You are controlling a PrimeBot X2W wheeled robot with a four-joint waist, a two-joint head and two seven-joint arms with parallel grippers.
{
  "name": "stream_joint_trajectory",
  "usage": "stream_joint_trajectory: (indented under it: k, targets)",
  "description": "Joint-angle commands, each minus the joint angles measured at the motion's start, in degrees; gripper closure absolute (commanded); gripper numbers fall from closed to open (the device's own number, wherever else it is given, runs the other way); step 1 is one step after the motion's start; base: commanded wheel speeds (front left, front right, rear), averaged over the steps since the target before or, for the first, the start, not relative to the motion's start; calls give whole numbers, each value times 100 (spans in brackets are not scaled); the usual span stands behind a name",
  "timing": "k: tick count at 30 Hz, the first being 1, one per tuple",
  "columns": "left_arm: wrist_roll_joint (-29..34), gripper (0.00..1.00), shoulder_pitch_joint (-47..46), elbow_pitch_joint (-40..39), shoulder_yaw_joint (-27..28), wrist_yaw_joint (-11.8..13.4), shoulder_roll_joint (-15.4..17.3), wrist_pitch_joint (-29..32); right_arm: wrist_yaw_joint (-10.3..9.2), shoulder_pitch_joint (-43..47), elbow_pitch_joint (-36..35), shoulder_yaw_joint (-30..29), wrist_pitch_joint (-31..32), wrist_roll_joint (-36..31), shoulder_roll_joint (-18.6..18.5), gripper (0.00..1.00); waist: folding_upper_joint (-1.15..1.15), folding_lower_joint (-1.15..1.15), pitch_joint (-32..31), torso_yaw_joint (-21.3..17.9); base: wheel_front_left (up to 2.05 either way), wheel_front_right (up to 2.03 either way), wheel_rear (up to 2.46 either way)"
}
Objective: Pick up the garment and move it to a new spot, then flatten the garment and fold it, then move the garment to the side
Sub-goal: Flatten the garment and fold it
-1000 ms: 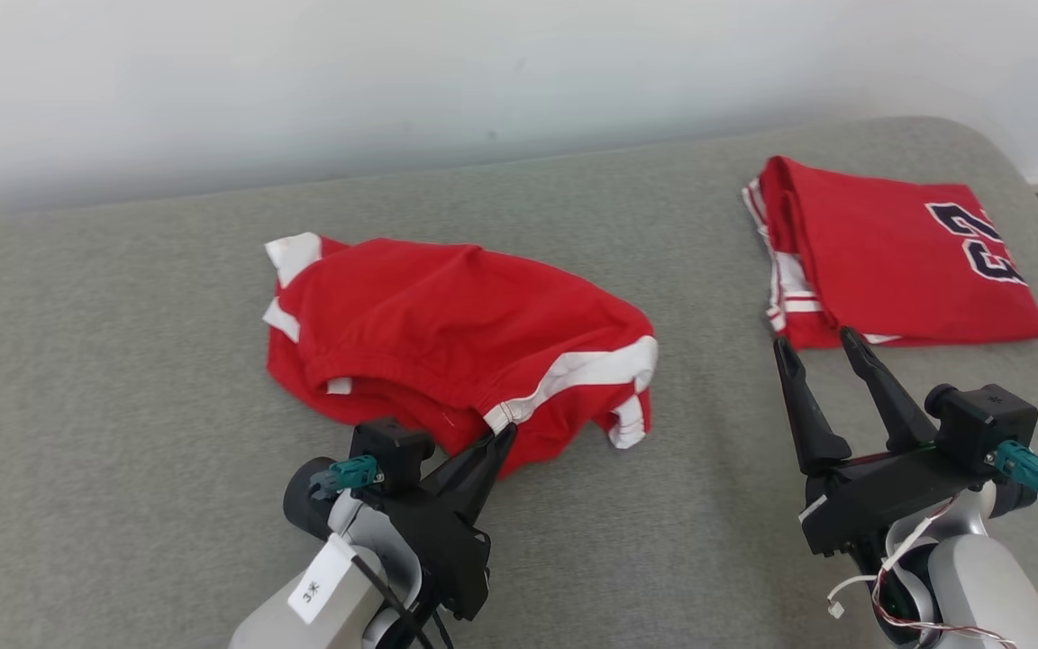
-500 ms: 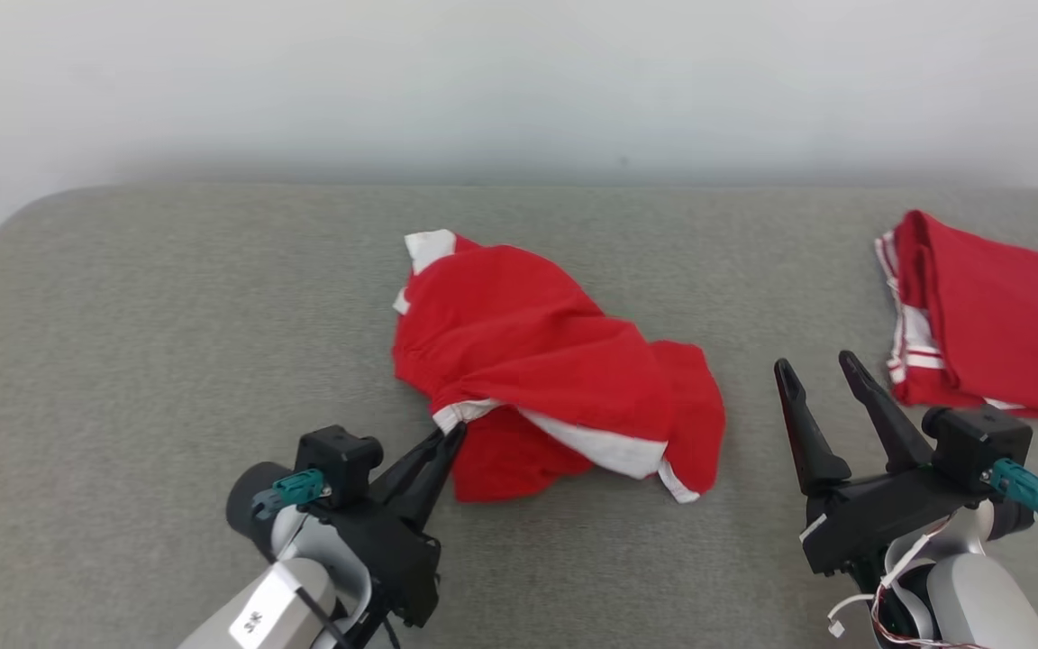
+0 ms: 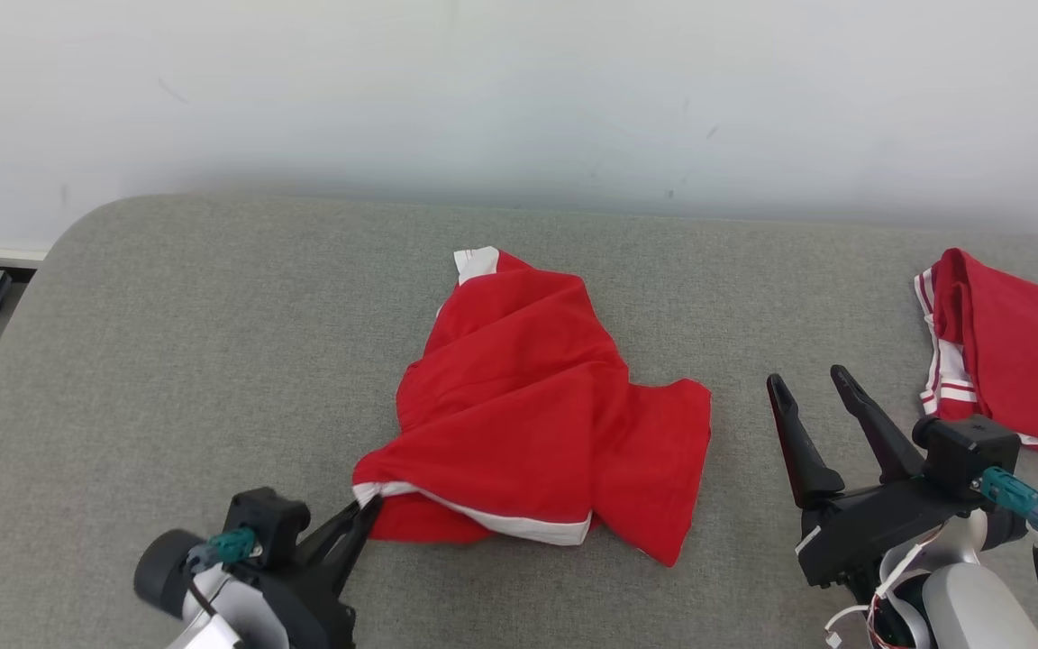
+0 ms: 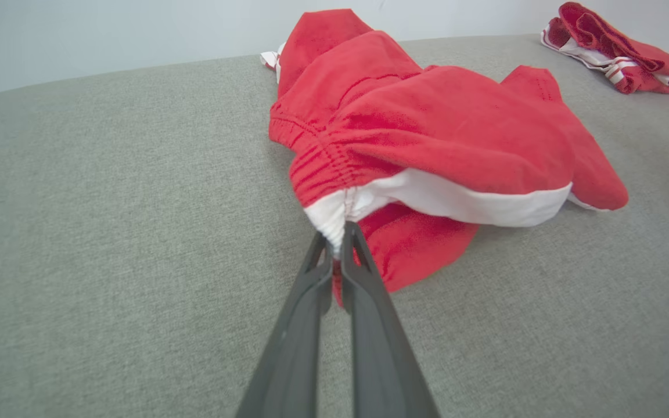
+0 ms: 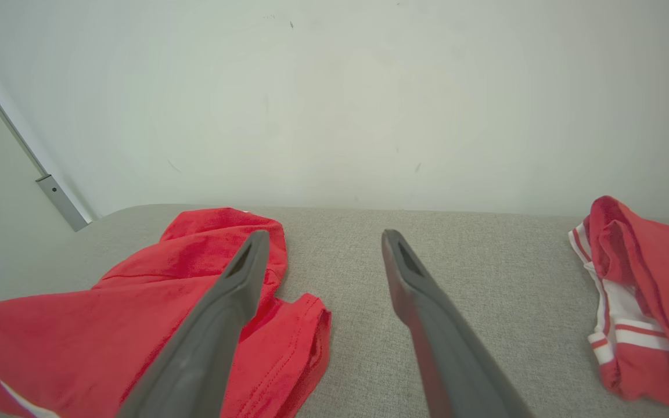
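Head view: I see the garment [image 3: 528, 424], red with white trim, lying crumpled at about the middle of the grey padded surface [image 3: 168, 342]. It is well clear of the rounded far-left corner. One white-trimmed tip points toward the far edge, which runs along the pale wall [image 3: 519, 90]. The left gripper [image 3: 366, 514] sits at the garment's near-left corner, its fingers pinched together on the white hem band [image 3: 483, 521]. The right gripper [image 3: 807, 379] stands to the right of the garment and apart from it, fingers spread and nothing between them. A second, folded red garment [image 3: 1015, 361] lies toward the right edge of the surface, beyond the right gripper.

Left wrist view: I see both fingers closed on the gathered white band, with the cloth bunched at the tips. The rest of the garment trails away from the fingers across the surface. The folded red garment lies far off toward the upper right.

Right wrist view: I see the two fingers wide apart above bare grey surface, touching nothing. The garment lies to their lower left, and the folded red garment lies at the right.
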Motion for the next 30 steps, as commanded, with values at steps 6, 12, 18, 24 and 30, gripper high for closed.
stream_joint_trajectory:
  k: [6,12,18,24,30]
  targets:
    - [51,100,354,13,-19,269,338,19,-12,46,8,-6,46,84,-91,0,0,1,-10,-46,0,0,0]
    - [62,100,418,-52,69,453,512,-71,-12,74,-19,-19,89,79,-109,0,0,1,-12,-26,0,0,0]
    - [-85,15,555,-2,140,535,451,-188,-12,85,2,24,158,95,-114,0,0,1,-17,-39,0,0,0]
    - [-210,0,658,46,376,712,389,-458,-12,107,8,12,200,119,-148,0,0,1,-22,-27,0,0,0]
    - [-178,0,826,-218,758,916,405,-651,-12,143,12,5,217,137,-151,0,0,1,-51,0,0,0,0]
